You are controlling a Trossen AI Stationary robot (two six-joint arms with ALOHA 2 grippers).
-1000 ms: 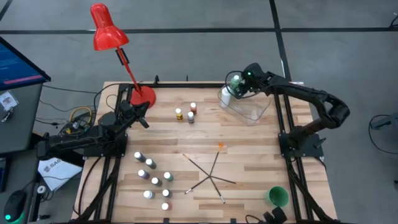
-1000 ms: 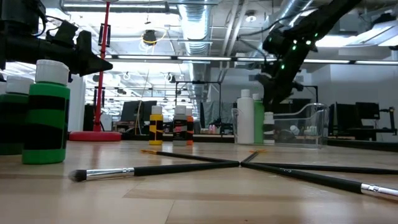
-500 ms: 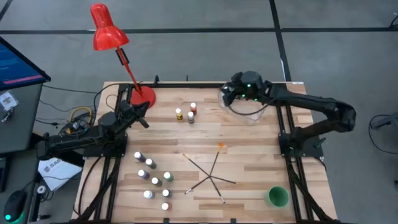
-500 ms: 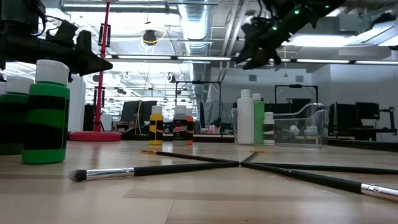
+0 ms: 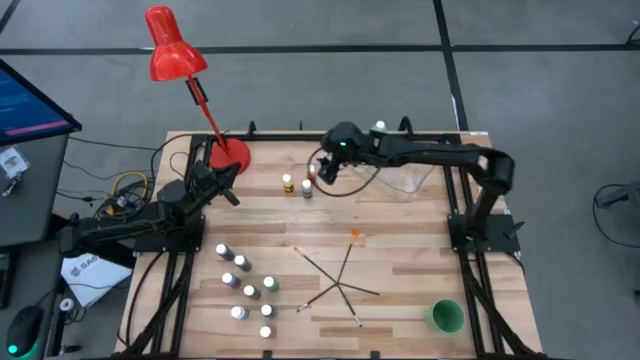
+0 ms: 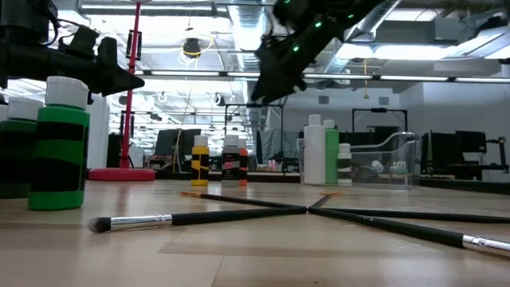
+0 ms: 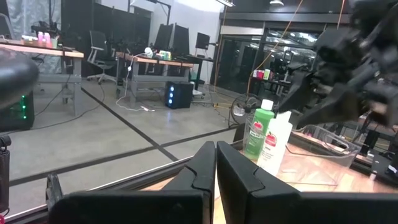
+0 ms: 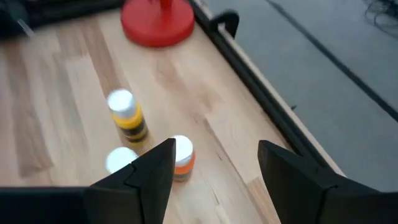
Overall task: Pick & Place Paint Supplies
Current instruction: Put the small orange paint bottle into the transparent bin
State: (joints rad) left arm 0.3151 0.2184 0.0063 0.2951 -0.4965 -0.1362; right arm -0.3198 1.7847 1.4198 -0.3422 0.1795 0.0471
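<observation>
The right end effector [image 5: 322,172] is held above the table [image 5: 400,250], its fingers [image 8: 152,171] spread wide and nothing gripped; directly beneath it, seen between the fingers in the right wrist view, an orange-labelled paint bottle [image 8: 181,154] stands upright on the wood; a yellow-labelled bottle [image 8: 126,114] and a 3rd white-capped bottle [image 8: 119,159] stand just beside it, all 3 apart from the end effector. A tall green bottle [image 6: 329,153] and a tall white bottle [image 6: 315,151] are seen upright inside the clear plastic tub [image 5: 405,180], well apart from the open fingers. 4 thin paintbrushes [image 5: 340,277] lie crossed near the table's middle; a cluster of small white-capped bottles [image 5: 245,285] stands toward the left front. The left end effector [image 5: 226,182] is parked near the red lamp base [image 5: 230,155], its fingers [image 7: 193,177] pressed together.
</observation>
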